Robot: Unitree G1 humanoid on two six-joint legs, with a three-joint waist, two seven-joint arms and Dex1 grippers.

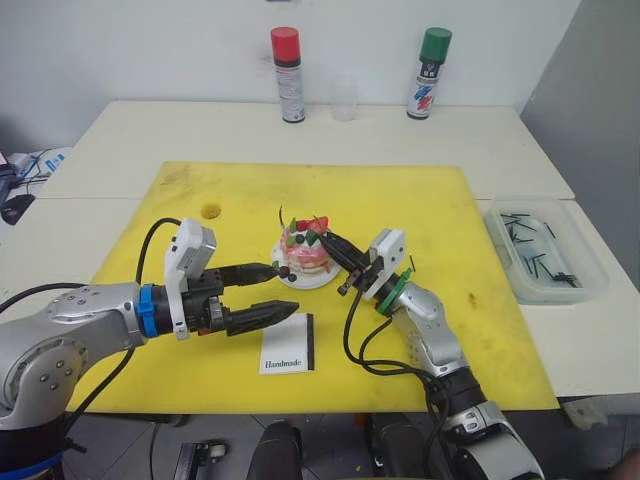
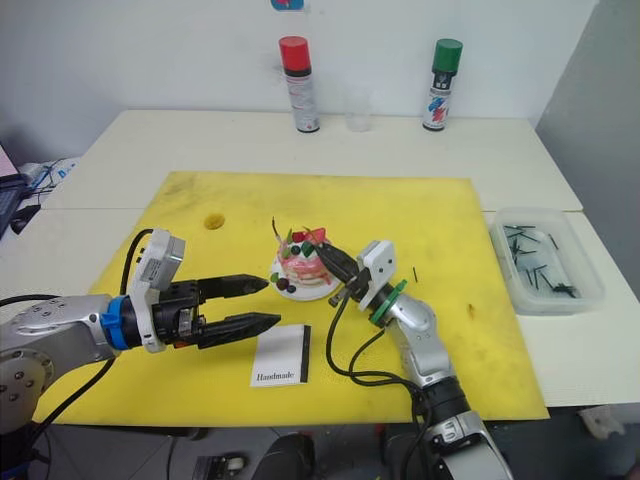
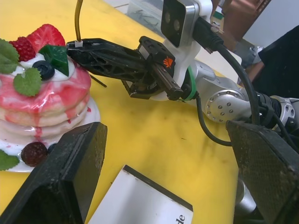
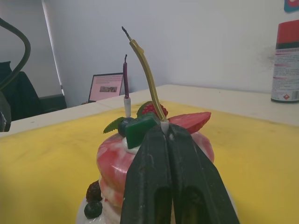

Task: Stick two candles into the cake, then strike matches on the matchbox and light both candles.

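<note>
We see the cake sitting on its small white plate near the middle of the yellow mat. Our right gripper reaches in from about four o'clock of the cake, its two black fingers pressed together on the base of a gold candle at the cake's top. In the right wrist view that candle bends as it rises, its white foot pinched at the fingertips just beside the strawberry slice. A second candle, purple in that view, stands upright in the cake behind the green leaves.

Our left gripper hovers at about eight o'clock of the cake, its fingers spread apart and holding nothing; the upper fingertip comes close to the plate's edge. The matchbox lies flat on the mat at six o'clock of the cake, just beside the lower left finger. At three o'clock, off the mat, a clear tray holds the matches. A single match lies on the mat near the right wrist.
</note>
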